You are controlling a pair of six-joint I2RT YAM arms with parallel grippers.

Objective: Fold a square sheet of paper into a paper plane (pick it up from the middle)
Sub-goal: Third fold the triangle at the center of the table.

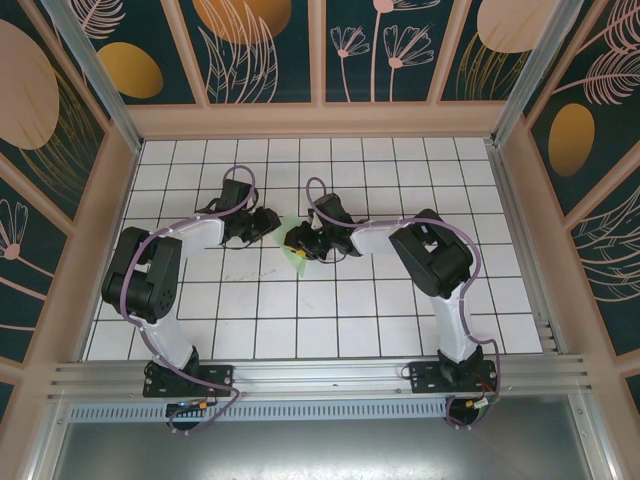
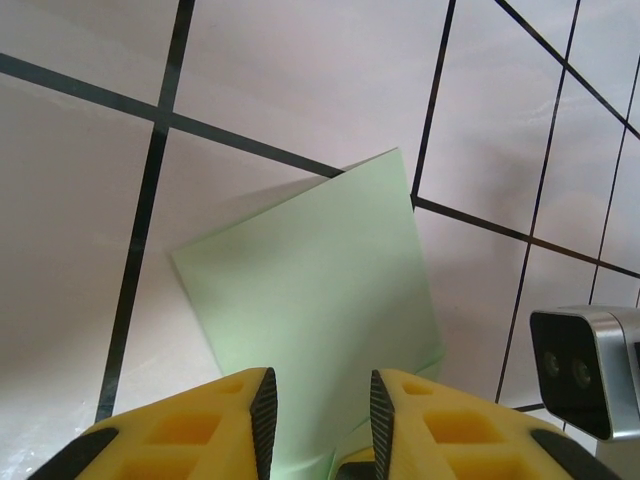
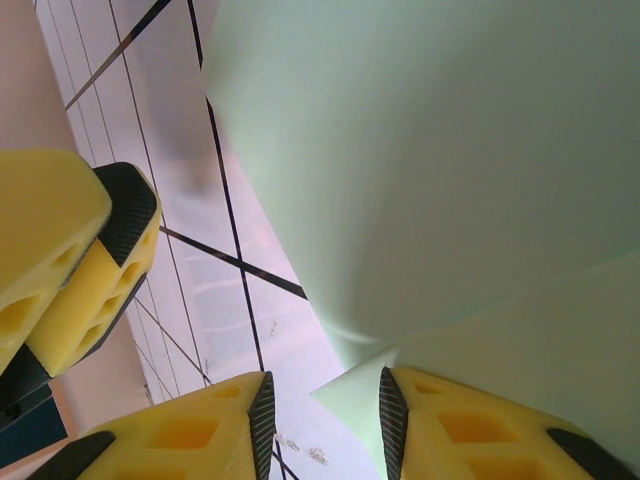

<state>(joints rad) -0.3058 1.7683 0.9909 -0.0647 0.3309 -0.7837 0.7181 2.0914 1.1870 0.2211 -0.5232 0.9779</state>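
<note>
The sheet of paper (image 1: 296, 258), pale mint green, sits at the middle of the white grid-tiled table (image 1: 400, 300), between the two grippers.

Nearest, an aluminium rail (image 1: 320, 375) runs along the table's front edge and carries both arm bases. From there the left arm (image 1: 150, 275) bends inward to the right and the right arm (image 1: 435, 260) bends inward to the left, so their wrists meet over the centre tiles. The left gripper (image 1: 266, 222) is just left of the paper. The right gripper (image 1: 300, 240) is over it, facing the left one at close range.

In the left wrist view, the left gripper's yellow fingers (image 2: 190, 430) with black pads stand apart with a clear gap. The paper's near edge runs down into that gap without being pinched. Beyond the tips the paper spreads as a slanted panel, with a second layer showing at its lower right corner and a shadow on the tiles along its far edge. The right arm's wrist camera (image 2: 583, 370) sits just beside it.

In the right wrist view the jaws likewise stand apart. A folded corner of the paper reaches the inner pad of one finger, and the rest of the sheet looms large above. A finger of the left gripper shows at the left.

Farthest back stands a dark teal wall panel (image 1: 250, 50) with floral patterns.
</note>
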